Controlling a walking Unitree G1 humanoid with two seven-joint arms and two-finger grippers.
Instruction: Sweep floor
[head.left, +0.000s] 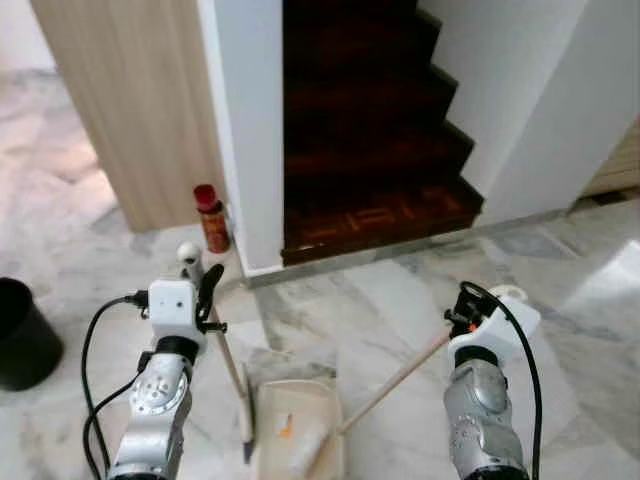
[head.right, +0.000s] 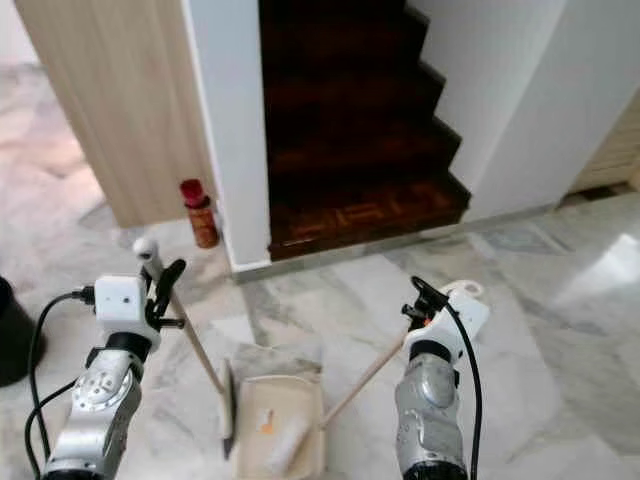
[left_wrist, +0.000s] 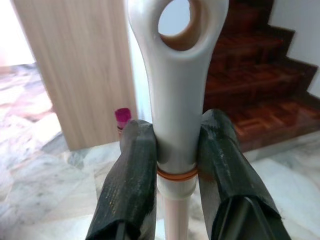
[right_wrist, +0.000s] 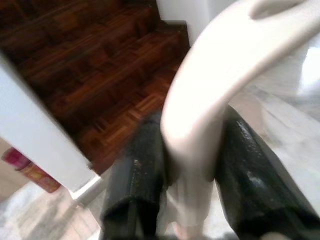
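With your left gripper (left_wrist: 175, 165) pinching the cream long-handled broom (head.left: 229, 362) and right gripper (right_wrist: 187, 165) pinching the cream long-handled dustpan (head.left: 300, 430) on the marble floor (head.left: 400, 300), keep the pan lip flat and sweep short strokes into it.

Evenly daylit and sharp across the pale marble floor (head.left: 400, 300), with soft glare toward its right edge. Dim up the dark staircase (head.left: 360, 120). Blurred at close range in the right wrist view.
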